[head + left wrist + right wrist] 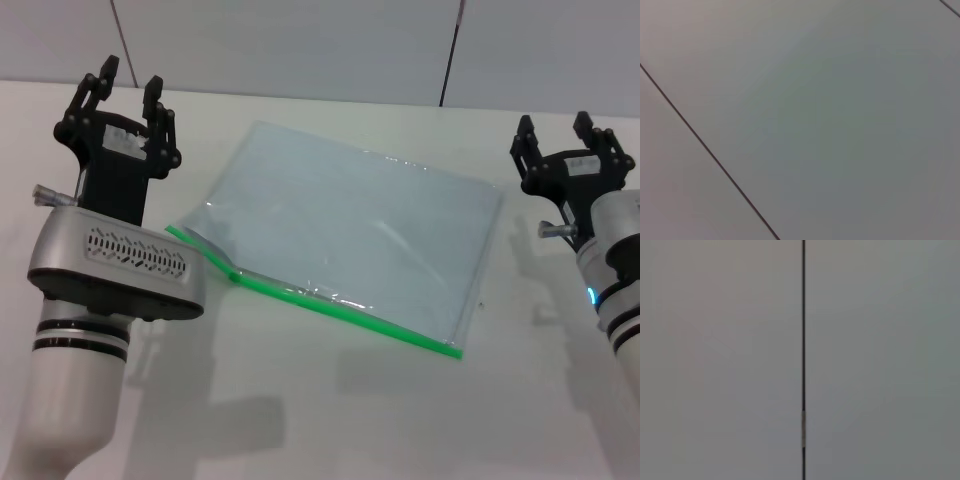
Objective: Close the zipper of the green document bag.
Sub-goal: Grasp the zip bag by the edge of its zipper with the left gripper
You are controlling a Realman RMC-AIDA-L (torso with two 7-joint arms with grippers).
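Green document bag lies flat on the white desk between my 2 hands, zipper along its near edge. My left hand and right hand hover at either side, fingers spread, holding nothing, apart from the bag.

A plain white worktop fills the near view, matte and evenly lit, with soft grey shadows pooling across it. Behind its far edge stands a pale grey panelled wall, split by thin dark seams that lean slightly. The left wrist view catches one such seam crossing flat grey panel; the right wrist view shows another seam running straight.
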